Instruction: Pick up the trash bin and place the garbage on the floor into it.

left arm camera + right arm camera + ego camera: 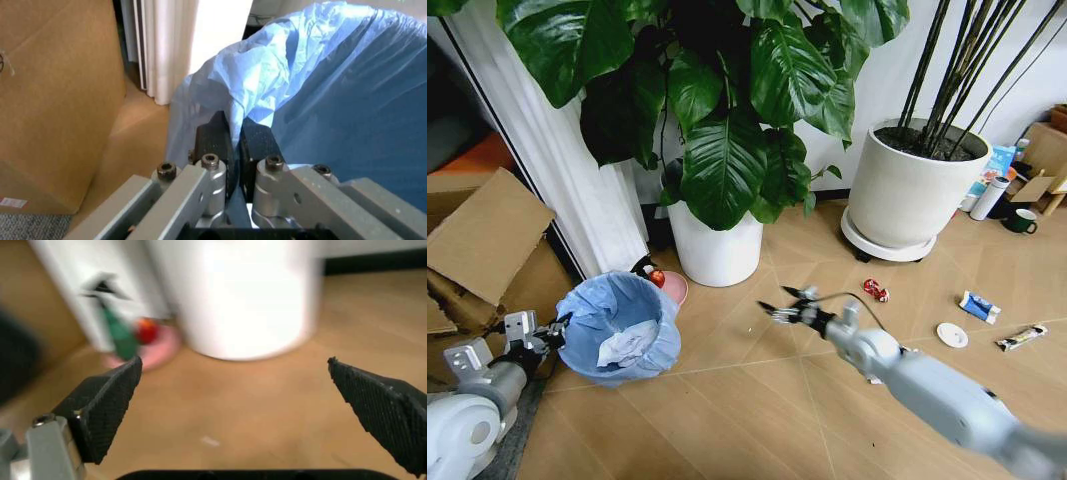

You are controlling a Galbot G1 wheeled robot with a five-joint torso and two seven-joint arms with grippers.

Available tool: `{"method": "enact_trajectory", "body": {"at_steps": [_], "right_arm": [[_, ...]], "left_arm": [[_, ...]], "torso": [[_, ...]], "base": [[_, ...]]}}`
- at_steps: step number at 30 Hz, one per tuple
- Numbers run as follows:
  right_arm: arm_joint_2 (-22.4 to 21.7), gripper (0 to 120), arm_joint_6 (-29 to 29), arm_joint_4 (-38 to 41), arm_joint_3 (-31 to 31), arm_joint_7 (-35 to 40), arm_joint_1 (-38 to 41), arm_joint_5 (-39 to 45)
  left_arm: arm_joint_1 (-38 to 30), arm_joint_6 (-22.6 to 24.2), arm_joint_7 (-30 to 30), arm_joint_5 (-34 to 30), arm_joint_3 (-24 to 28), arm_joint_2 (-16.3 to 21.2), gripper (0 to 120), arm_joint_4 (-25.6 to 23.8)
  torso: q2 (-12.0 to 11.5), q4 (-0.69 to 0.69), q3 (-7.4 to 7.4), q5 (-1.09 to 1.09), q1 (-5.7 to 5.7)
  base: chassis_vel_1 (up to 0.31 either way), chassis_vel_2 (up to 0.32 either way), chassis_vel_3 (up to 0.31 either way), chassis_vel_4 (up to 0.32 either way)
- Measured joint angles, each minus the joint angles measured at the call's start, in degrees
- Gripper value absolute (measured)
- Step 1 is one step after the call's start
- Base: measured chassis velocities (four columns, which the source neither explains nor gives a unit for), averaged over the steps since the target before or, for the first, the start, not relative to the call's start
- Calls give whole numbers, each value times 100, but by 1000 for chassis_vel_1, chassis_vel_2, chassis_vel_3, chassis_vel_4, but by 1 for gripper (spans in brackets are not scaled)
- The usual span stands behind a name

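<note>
The trash bin point(617, 325), small and lined with a crinkled light-blue bag, stands at the left on the herringbone wooden floor point(757, 400); a white tissue point(627, 345) lies inside it. My left gripper point(555, 328) is at its left rim, shut on the bag-covered rim point(243, 107), with the black pads point(213, 137) pinching the plastic. My right gripper point(779, 305) hovers open over bare floor right of the bin, fingers point(107, 400) wide apart. Garbage lies further right: a crushed red can point(875, 290), a blue-white wrapper point(979, 307), a white round lid point(952, 335) and a small tube point(1021, 338).
Two large white planters point(715, 250) point(912, 190) stand behind. A spray bottle in a pink dish point(662, 280) point(123, 335) sits between bin and nearer planter. Cardboard boxes point(482, 240) and a white curtain point(577, 190) close off the left. A bottle and mug point(1024, 220) stand far right.
</note>
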Motion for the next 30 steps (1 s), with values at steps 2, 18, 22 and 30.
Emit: {"method": "enact_trajectory", "body": {"at_steps": [2,18,22,30], "right_arm": [[-2,100,-43,88,277,248,-264,-84],[205,100,-617,544,3106,1482,-2668,-365],[208,100,-794,470,3102,1486,-2812,-178],[267,100,-1012,126,2864,1836,-2540,-88]], "left_arm": [[-2,0,0,0,-1,-6,0,1],[-14,-1,-8,-2,-3,64,0,-41],[18,1,-12,-5,-11,85,0,-69],[71,24,-44,-10,-24,94,0,-154]], "torso": [[0,-1,1,0,0],[0,-1,0,-4,0],[0,-1,0,-3,0],[0,0,1,-5,0]], "base": [[0,0,0,0],[0,0,0,0],[0,0,0,0],[0,0,0,0]]}}
